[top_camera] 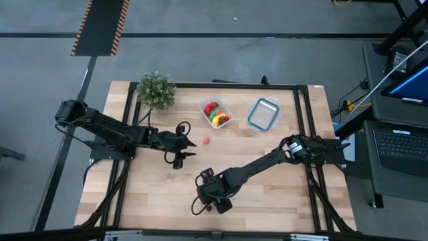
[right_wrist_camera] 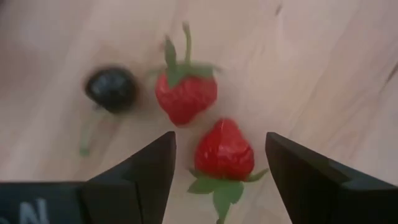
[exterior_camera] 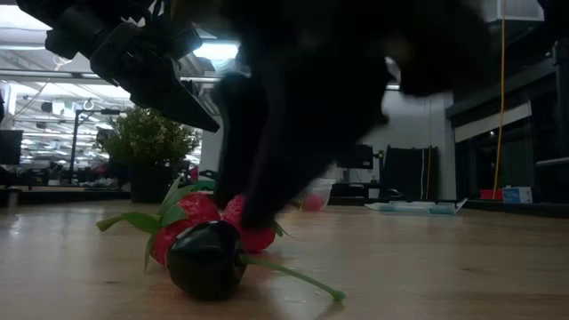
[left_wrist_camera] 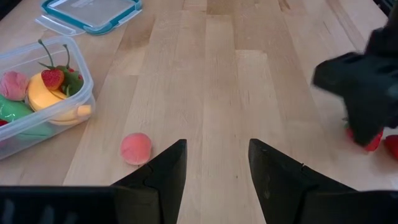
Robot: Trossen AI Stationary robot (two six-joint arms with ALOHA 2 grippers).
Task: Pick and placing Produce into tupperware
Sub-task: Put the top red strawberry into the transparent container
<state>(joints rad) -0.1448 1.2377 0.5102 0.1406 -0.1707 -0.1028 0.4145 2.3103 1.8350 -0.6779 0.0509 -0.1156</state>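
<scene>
Two red strawberries [right_wrist_camera: 224, 149], green leafy stems; right end effector [right_wrist_camera: 221, 165] apart above.

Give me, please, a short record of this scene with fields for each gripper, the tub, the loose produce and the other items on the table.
right gripper: open, straddling one of two strawberries
left gripper: open, empty, near the peach
tupperware: holds a banana, a strawberry and other produce
loose produce: two strawberries, a dark berry, the peach
other items: blue-rimmed lid, potted plant
</scene>
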